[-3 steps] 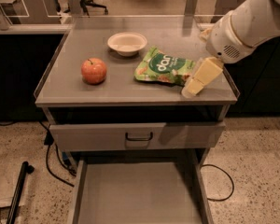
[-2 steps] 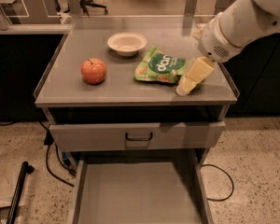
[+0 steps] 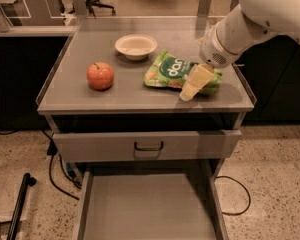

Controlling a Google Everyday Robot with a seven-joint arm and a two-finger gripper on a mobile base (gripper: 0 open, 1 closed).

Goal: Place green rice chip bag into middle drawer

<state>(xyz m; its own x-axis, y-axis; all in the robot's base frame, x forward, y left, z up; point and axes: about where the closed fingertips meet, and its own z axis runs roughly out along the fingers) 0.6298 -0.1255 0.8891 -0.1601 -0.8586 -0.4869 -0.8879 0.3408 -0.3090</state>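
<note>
The green rice chip bag point(image 3: 167, 71) lies flat on the cabinet top, right of centre, with its dark green logo facing up. My gripper point(image 3: 194, 85) hangs from the white arm point(image 3: 250, 19) and sits over the bag's right end, covering part of it. The middle drawer point(image 3: 150, 209) is pulled out at the bottom of the view, its grey floor bare.
A red apple point(image 3: 100, 75) sits on the left of the cabinet top point(image 3: 75, 96). A white bowl point(image 3: 136, 46) stands behind the bag. A closed drawer front with a small black handle point(image 3: 149, 146) is above the open drawer. Cables point(image 3: 55, 169) and a black pole point(image 3: 20, 204) lie on the floor at the left.
My gripper has moved left and slightly back, from the cabinet's right edge to over the bag's right end. The bag, apple and bowl have not moved.
</note>
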